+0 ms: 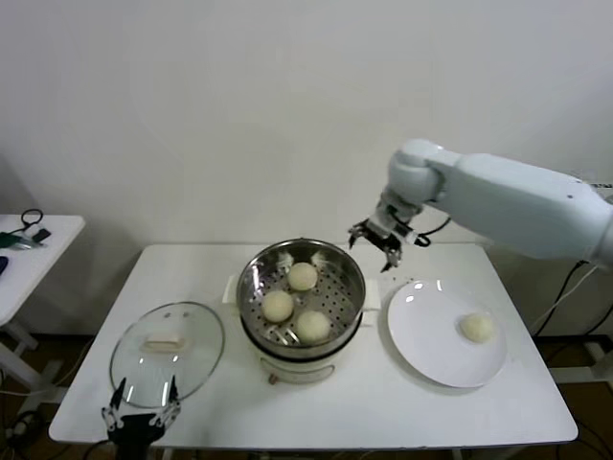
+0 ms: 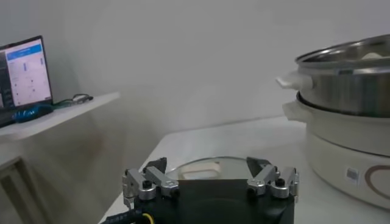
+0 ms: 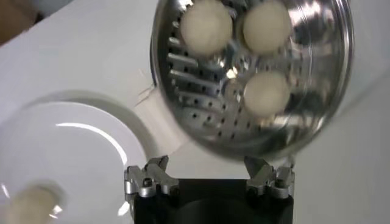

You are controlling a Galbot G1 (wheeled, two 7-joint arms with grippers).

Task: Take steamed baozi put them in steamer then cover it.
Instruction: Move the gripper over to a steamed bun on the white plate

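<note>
Hovering my right hand (image 1: 386, 251) wide open beside the steamer (image 1: 302, 299) — three baozi inside, last baozi (image 1: 477, 328) on the plate (image 1: 431, 345); approach from above, close gently. Left hand (image 1: 142, 407) open by the cover (image 1: 167, 352).

A white rectangular desk (image 1: 220, 393) carries three things in a row. On the robot's left lies the clear glass cover (image 1: 167, 354), flat on the surface with its cream bar handle up; in the middle stands the steamer (image 1: 302, 307), its steel pot on a white electric base; on the right, just beside the steamer, lies a round white plate (image 1: 436, 340). A second, smaller white desk (image 1: 29, 259) stands well apart at the far left with dark cables on it.
</note>
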